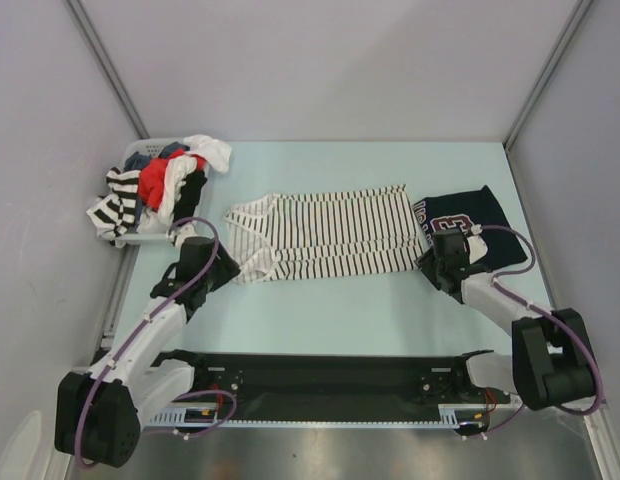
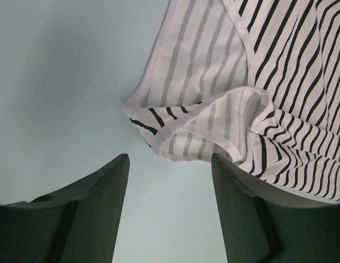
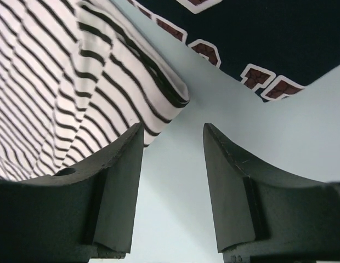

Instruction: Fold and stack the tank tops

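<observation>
Top external puts the striped tank top flat on the table, navy jersey at its three o'clock; both jaws hang open and empty at its seven and five o'clock corners, so we judge pinching those starts the fold.

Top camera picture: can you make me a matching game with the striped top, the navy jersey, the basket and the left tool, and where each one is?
1 striped top
2 navy jersey
3 basket
4 left tool

A right side of table
B open, at the striped top's corner
C middle of table, spread out
D far left corner, full of clothes

Pairs: 1-C, 2-A, 3-D, 4-B
</observation>
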`<state>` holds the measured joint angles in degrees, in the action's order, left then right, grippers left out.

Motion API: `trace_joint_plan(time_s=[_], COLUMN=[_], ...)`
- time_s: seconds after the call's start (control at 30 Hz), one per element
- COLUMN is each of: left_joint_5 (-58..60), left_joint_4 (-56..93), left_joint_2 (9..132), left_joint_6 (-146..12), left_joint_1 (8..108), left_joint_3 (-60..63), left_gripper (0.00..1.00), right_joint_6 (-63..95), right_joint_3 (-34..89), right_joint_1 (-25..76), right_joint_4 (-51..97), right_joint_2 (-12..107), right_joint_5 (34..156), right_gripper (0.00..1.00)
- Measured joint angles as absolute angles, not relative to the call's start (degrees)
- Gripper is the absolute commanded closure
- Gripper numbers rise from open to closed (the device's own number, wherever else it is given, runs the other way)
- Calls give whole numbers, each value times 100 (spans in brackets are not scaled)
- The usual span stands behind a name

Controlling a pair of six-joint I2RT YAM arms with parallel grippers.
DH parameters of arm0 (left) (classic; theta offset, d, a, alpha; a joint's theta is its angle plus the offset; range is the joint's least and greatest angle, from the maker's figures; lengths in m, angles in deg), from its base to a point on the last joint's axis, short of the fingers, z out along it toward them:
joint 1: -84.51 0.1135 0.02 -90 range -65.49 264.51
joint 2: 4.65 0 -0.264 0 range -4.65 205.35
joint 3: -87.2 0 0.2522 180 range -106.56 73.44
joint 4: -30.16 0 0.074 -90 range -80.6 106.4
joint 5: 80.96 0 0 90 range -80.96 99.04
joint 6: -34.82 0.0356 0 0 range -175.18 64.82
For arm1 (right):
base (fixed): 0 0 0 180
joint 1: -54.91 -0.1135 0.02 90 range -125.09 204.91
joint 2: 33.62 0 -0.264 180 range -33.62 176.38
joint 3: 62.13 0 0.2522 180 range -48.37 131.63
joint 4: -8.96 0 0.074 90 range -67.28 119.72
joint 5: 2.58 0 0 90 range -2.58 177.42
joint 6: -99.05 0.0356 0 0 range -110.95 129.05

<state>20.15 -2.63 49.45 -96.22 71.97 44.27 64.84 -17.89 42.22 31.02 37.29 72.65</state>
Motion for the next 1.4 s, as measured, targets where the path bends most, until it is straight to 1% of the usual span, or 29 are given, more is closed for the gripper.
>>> trace_joint_plan(time_s=[0.07, 0.13, 0.17, 0.2, 0.27, 0.3, 0.33, 0.4, 0.57, 0.7, 0.77, 0.87, 0.9, 0.93, 1.17, 1.27, 1.37, 1.4], left_joint_5=[1934, 1897, 1886, 1889, 1900, 1921, 1939, 1974, 2044, 2035, 2037, 2053, 2079, 2103, 2284, 2265, 2260, 2278], left_joint_4=[-206, -182, -173, -173, -175, -175, -180, -180, -101, 150, 277, 413, 448, 452, 192, 87, -44, -97], left_joint_2=[4945, 4954, 4972, 5013, 5096, 5138, 5175, 5225, 5302, 5616, 5870, 6141, 6213, 6277, 6412, 6414, 6434, 6460], left_joint_6=[-9729, -9834, -9891, -9954, -10074, -10149, -10203, -10343, -10634, -10756, -10778, -10804, -10822, -10844, -10817, -10789, -10673, -10621], left_joint_1=[7243, 7260, 7265, 7269, 7271, 7274, 7280, 7302, 7385, 7420, 7422, 7427, 7427, 7433, 7798, 8021, 8126, 8143], left_joint_3=[4512, 4602, 4641, 4670, 4685, 4687, 4687, 4687, 4775, 4805, 4805, 4805, 4803, 4788, 4388, 4233, 4069, 4007], left_gripper=[32, 32, 32, 33, 33, 34, 33, 32, 35, 46, 55, 82, 95, 100, 100, 98, 77, 49], right_joint_6=[6602, 6718, 6759, 6803, 6862, 6912, 6903, 6938, 6943, 6940, 6940, 6940, 6938, 6938, 6855, 6849, 6838, 6836], right_joint_3=[-1789, -1785, -1776, -1776, -1776, -1776, -1774, -1772, -1774, -1774, -1774, -1774, -1774, -1774, -1776, -1793, -1807, -1811], right_joint_1=[4229, 4240, 4246, 4260, 4275, 4277, 4277, 4281, 4281, 4284, 4284, 4281, 4281, 4281, 4279, 4257, 4150, 4117], right_joint_4=[2983, 2813, 2691, 2592, 2452, 2409, 2374, 2363, 2369, 2371, 2371, 2371, 2374, 2376, 2505, 2562, 2656, 2699], right_joint_2=[4027, 4261, 4330, 4420, 4545, 4604, 4626, 4645, 4645, 4643, 4643, 4641, 4639, 4634, 4523, 4459, 4365, 4324], right_joint_5=[7322, 7362, 7379, 7388, 7401, 7410, 7416, 7416, 7412, 7412, 7414, 7414, 7414, 7414, 7405, 7418, 7418, 7416], right_gripper=[50, 55, 61, 76, 84, 92, 96, 100, 100, 100, 100, 100, 100, 100, 100, 100, 100, 100])
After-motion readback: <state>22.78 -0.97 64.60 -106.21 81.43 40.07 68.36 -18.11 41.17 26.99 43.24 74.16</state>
